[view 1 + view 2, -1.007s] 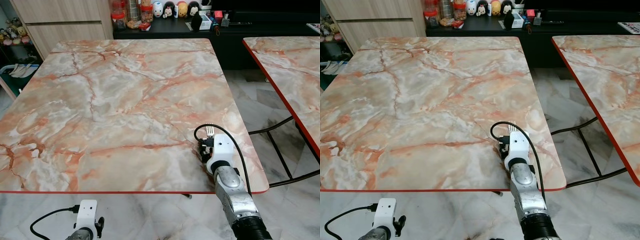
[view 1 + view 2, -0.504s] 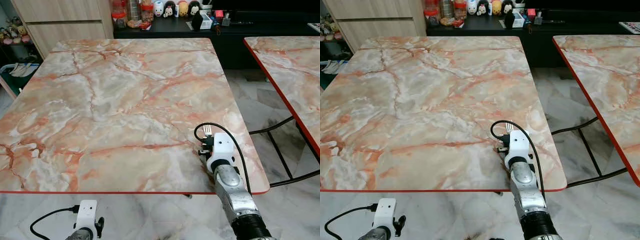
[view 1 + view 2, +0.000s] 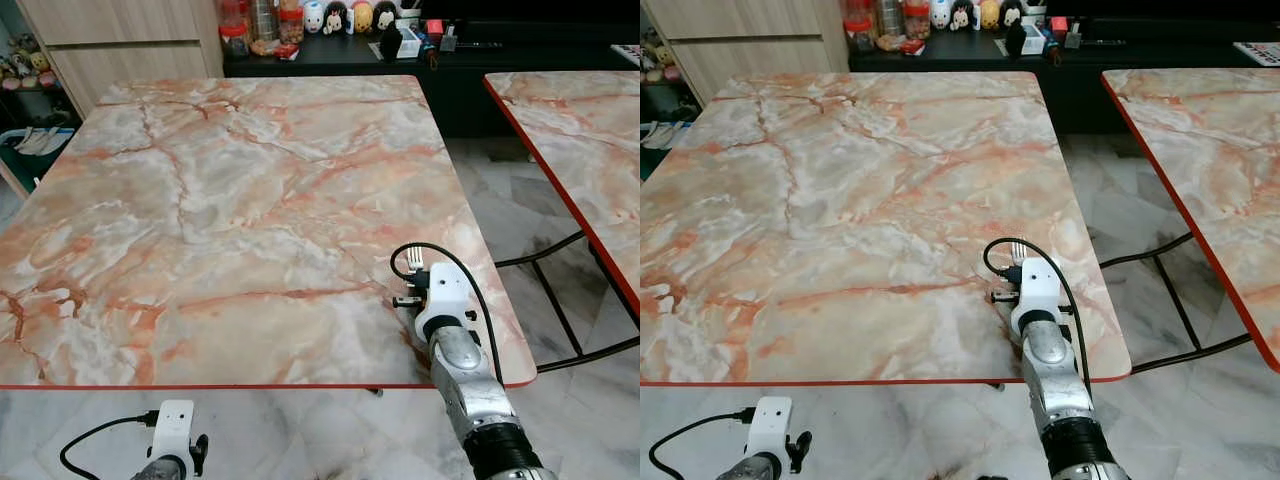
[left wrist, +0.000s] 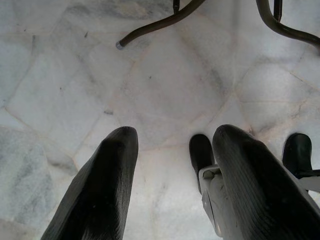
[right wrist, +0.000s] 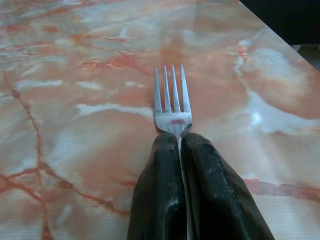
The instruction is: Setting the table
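Note:
A silver fork (image 5: 171, 100) points its tines out over the marble table (image 3: 250, 180), close above the surface near the front right corner. My right gripper (image 5: 179, 137) is shut on the fork's handle, and the two black fingers hide the handle. In the left eye view the fork's tines (image 3: 416, 262) peek out just beyond the white wrist housing (image 3: 443, 295). My left gripper (image 4: 172, 140) hangs open below the table's front edge, over the pale floor, with nothing between its fingers.
A second marble table (image 3: 580, 120) with a red edge stands to the right, across a floor gap crossed by dark metal legs (image 3: 540, 260). A dark counter (image 3: 330, 45) with jars and figurines runs along the back. A wooden cabinet (image 3: 120, 40) is at the back left.
The right wrist has edged slightly to the right with the fork still held. The left arm has not moved.

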Robot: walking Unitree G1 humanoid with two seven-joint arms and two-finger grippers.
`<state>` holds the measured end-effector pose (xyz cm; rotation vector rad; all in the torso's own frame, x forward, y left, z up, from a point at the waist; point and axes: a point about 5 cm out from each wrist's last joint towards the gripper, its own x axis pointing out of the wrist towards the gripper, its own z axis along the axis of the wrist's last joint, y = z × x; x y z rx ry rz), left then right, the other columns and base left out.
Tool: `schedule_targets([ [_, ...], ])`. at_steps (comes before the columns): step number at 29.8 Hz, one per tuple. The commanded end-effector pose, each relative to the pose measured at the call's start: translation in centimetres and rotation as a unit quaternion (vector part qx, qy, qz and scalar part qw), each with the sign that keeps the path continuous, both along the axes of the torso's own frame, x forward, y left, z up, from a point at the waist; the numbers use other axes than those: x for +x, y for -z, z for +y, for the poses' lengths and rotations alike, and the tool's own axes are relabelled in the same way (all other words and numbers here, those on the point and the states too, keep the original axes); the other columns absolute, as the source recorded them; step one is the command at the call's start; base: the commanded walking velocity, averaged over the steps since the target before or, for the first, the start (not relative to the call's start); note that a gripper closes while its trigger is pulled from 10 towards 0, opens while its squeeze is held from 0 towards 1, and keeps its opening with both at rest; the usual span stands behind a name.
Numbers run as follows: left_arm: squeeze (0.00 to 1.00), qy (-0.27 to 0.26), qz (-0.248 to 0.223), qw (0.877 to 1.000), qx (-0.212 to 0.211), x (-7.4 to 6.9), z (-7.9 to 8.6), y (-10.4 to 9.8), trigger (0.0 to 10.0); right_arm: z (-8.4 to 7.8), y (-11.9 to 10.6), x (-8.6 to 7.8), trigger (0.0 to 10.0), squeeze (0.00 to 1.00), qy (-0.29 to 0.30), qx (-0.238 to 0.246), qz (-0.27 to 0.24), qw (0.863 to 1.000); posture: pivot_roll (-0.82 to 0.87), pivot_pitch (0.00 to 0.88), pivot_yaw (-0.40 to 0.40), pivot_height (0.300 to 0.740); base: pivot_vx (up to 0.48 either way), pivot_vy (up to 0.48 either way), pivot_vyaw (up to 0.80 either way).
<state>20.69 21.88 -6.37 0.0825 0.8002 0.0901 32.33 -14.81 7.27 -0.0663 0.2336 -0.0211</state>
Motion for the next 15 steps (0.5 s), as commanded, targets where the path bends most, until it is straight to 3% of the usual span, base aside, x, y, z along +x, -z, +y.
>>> schedule_targets([
  [1, 0.0, 0.0, 0.007, 1.0, 0.0, -0.2, 0.3, 0.1, 10.0, 0.5, 0.6, -0.1, 0.0, 0.0, -0.009, 0.006, 0.012, 1.0, 0.04, 0.114, 0.013, 0.74, 0.0, 0.0, 0.0],
  [5, 0.0, 0.001, 0.007, 1.0, 0.001, -0.2, 0.2, 0.1, 10.0, 0.7, 0.5, 0.0, 0.0, 0.0, -0.013, 0.007, 0.009, 1.0, 0.04, 0.105, 0.013, 0.74, 0.0, 0.0, 0.0],
  [9, 0.0, 0.002, 0.008, 1.0, 0.003, -0.3, 0.2, 0.1, 10.0, 1.3, -0.9, 0.5, 0.0, 0.0, -0.028, 0.015, -0.029, 0.999, 0.04, 0.095, 0.014, 0.74, 0.0, 0.0, 0.0],
  [10, 0.0, 0.002, 0.008, 1.0, 0.004, -0.3, 0.2, 0.1, 10.0, 1.6, -1.7, 0.8, 9.4, 0.0, -0.038, 0.006, -0.051, 0.998, 0.04, 0.093, 0.015, 0.74, 0.0, 0.0, 0.0],
  [12, 0.0, 0.003, 0.008, 1.0, 0.005, -0.3, 0.2, 0.2, 10.0, 2.1, -3.1, 1.1, 10.0, 0.0, -0.054, -0.003, -0.087, 0.995, 0.04, 0.086, 0.015, 0.74, 0.0, 0.0, 0.0],
  [13, 0.0, 0.005, 0.009, 1.0, 0.008, -0.3, 0.2, 0.2, 10.0, 2.6, -4.9, 1.4, 10.0, 0.0, -0.066, -0.004, -0.127, 0.99, 0.03, 0.084, 0.015, 0.74, 0.0, 0.0, 0.0],
  [15, 0.0, 0.005, 0.009, 1.0, 0.01, -0.3, 0.2, 0.2, 10.0, 3.1, -6.4, 1.8, 10.0, 0.0, -0.078, -0.014, -0.158, 0.984, 0.03, 0.084, 0.015, 0.74, 0.0, 0.0, 0.0],
])
